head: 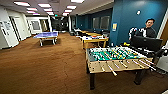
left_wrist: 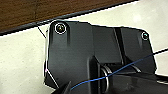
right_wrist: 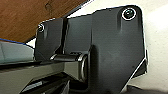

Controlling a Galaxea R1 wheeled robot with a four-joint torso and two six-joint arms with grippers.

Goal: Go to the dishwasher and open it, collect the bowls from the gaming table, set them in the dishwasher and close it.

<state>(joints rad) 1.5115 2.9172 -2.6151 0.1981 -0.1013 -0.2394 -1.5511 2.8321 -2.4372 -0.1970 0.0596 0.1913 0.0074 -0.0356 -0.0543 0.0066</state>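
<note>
Several game tables sit on brown carpet (head: 37, 67) in a long rec room. Nearest, at right: green-field foosball table (head: 112, 57) w/ rods. Behind it, the yellow-rimmed gaming table (head: 95, 39), white top, w/ small items on it, too blurry to tell if bowls. Blue ping-pong table (head: 46, 35) far left. Person (head: 147, 31) stands at right behind a dark monitor (head: 146, 43). Gripper state, both arms: can't tell.
</note>
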